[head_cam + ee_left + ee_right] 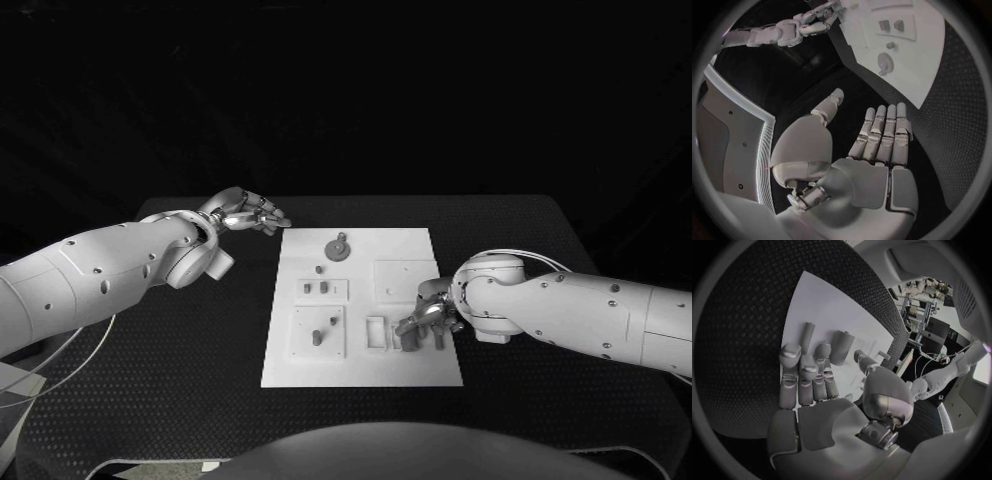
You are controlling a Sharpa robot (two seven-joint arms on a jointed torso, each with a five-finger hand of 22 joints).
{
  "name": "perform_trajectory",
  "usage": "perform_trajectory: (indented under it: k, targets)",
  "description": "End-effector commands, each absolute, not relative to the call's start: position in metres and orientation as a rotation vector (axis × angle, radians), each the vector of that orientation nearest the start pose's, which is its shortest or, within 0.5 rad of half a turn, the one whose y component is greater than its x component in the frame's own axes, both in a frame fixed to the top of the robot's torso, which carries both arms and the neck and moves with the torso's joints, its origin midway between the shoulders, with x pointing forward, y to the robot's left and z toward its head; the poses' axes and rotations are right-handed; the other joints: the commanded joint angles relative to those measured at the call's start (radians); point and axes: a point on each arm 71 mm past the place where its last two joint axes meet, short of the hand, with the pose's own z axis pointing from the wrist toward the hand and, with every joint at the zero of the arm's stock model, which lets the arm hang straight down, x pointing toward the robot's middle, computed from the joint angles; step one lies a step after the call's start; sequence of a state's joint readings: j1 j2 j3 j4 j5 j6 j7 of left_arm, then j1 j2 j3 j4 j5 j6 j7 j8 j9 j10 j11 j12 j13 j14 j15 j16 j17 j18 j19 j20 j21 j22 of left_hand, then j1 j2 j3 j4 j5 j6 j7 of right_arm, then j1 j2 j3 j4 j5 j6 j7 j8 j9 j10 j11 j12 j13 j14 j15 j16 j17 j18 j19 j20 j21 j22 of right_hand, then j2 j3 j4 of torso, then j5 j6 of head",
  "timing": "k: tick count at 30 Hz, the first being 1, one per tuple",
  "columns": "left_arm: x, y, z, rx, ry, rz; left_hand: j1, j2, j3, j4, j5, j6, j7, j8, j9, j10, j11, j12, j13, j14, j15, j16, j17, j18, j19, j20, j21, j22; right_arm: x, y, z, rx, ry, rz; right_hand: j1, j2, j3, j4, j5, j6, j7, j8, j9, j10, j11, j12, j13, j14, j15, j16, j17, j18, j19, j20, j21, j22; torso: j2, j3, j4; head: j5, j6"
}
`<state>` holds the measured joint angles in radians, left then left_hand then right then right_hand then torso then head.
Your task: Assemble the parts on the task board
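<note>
The white board [361,305] lies mid-tabletop [173,340], small grey pegs [842,346] near its right edge under the right hand [427,322], fingers [806,377] apart, holding nothing. The left hand [248,212] hovers open off the board's far left corner. The pegs look light, stiff and smooth, likely best pinched across the middle.

No writing, label, brand, number or sign can be read anywhere here (the white board [361,300] and the small parts on it carry no legible marks, and neither do the arms).
</note>
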<state>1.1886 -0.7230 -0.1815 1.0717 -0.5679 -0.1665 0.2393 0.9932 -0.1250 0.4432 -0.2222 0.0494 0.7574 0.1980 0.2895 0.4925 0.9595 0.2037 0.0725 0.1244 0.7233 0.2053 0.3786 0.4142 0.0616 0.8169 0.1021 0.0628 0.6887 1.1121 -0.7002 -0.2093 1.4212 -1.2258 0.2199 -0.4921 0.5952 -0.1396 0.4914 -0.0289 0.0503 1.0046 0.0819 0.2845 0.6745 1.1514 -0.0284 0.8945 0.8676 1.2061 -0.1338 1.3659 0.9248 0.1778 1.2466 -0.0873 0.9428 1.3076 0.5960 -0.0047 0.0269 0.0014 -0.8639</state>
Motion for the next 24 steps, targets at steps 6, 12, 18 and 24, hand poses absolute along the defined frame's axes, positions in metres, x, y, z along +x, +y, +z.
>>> perform_trajectory:
  k: [6,12,18,24]
  targets:
    - [0.5327,0.2801,-0.2585,-0.628,1.806,-1.004,-0.01,-0.002,-0.003,0.006,0.002,-0.007,0.018,-0.005,-0.001,-0.006,0.002,-0.005,-0.002,-0.009,0.001,-0.004,0.001,0.018,-0.008,0.003,0.005,-0.002,0.4281,-0.1814,-0.3416,-0.126,2.583,0.273,0.01,0.033,-0.011,-0.025,-0.001,0.0,0.0,-0.006,0.006,-0.003,-0.001,0.004,0.003,-0.005,-0.002,0.003,0.005,0.084,-0.006,-0.003,0.01,0.02,0.002,0.0001,0.0013,0.008,-0.009]
    - [0.5327,0.28,-0.2585,-0.627,1.807,-1.006,-0.01,-0.001,-0.003,0.007,0.002,-0.007,0.018,-0.004,-0.001,-0.006,0.002,-0.005,-0.002,-0.009,0.001,-0.004,0.001,0.018,-0.008,0.003,0.005,-0.002,0.4278,-0.1791,-0.341,-0.128,2.576,0.279,0.045,0.096,-0.022,-0.104,-0.001,-0.001,0.002,-0.008,0.013,-0.004,0.0,0.004,0.006,-0.004,-0.001,0.0,0.012,0.084,-0.009,-0.001,0.016,0.019,0.002,-0.0006,0.0001,0.007,-0.009]
    - [0.5327,0.2797,-0.2586,-0.626,1.811,-1.009,-0.016,-0.001,-0.006,0.01,0.002,-0.007,0.018,-0.004,-0.001,-0.006,0.002,-0.005,-0.003,-0.009,0.001,-0.005,0.002,0.018,-0.009,0.003,0.006,-0.003,0.4278,-0.178,-0.3402,-0.119,2.563,0.289,0.104,0.182,-0.022,-0.25,-0.001,0.001,0.003,-0.011,0.019,-0.001,0.002,0.005,0.009,0.0,0.001,-0.002,0.018,0.084,-0.007,0.007,0.022,0.017,0.002,0.0002,-0.0007,0.014,-0.009]
    - [0.5327,0.2798,-0.2587,-0.626,1.812,-1.01,-0.022,-0.002,-0.009,0.013,0.001,-0.008,0.018,-0.004,-0.001,-0.007,0.002,-0.005,-0.004,-0.01,0.001,-0.005,0.002,0.019,-0.009,0.004,0.006,-0.004,0.4281,-0.1799,-0.3399,-0.066,2.561,0.309,0.226,0.228,0.114,-0.261,0.061,0.004,0.006,-0.015,0.021,0.001,-0.003,0.003,0.009,0.003,0.001,-0.007,0.021,0.08,-0.006,0.009,0.021,0.015,0.002,-0.0005,-0.0001,0.009,-0.009]
